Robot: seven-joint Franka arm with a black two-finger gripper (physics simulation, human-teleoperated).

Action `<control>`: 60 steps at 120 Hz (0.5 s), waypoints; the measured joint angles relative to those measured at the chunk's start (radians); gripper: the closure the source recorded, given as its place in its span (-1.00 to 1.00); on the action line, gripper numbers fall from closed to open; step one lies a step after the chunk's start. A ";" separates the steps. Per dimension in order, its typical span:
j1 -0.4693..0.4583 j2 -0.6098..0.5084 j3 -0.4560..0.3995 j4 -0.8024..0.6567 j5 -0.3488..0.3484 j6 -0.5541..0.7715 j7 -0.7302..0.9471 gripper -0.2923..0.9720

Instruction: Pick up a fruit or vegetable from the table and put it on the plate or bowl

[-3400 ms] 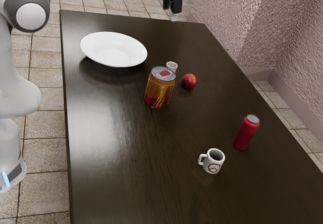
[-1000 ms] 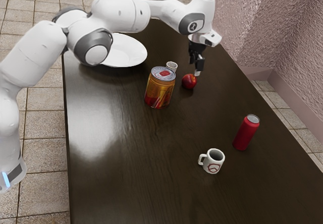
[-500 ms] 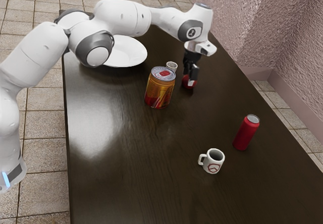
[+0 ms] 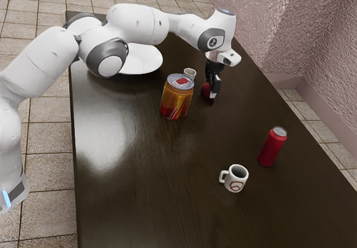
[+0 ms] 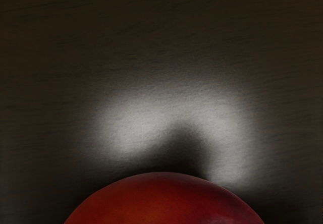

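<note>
Pincer low over the round red apple on the dark wooden surface; clamped or not, I cannot tell. Orange tin can crowds nine o'clock, hence the top-down approach. White round plate sits at ten o'clock.

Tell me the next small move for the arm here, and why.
Probably make sure of the grip, then lift straight up a little. The gripper is low at the red apple, which looks to rest on the table, and the tall can and small cup stand close by.
</note>
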 joint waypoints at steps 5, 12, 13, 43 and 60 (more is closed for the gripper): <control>0.000 0.000 0.000 0.000 0.000 0.001 0.000 -0.18; 0.000 0.000 -0.001 0.000 0.001 0.002 0.001 -0.09; 0.000 0.000 -0.001 0.000 0.001 0.002 0.000 -0.07; 0.001 -0.016 0.006 0.001 0.021 -0.006 -0.005 0.16; 0.003 -0.082 0.028 0.007 0.039 -0.059 -0.007 0.16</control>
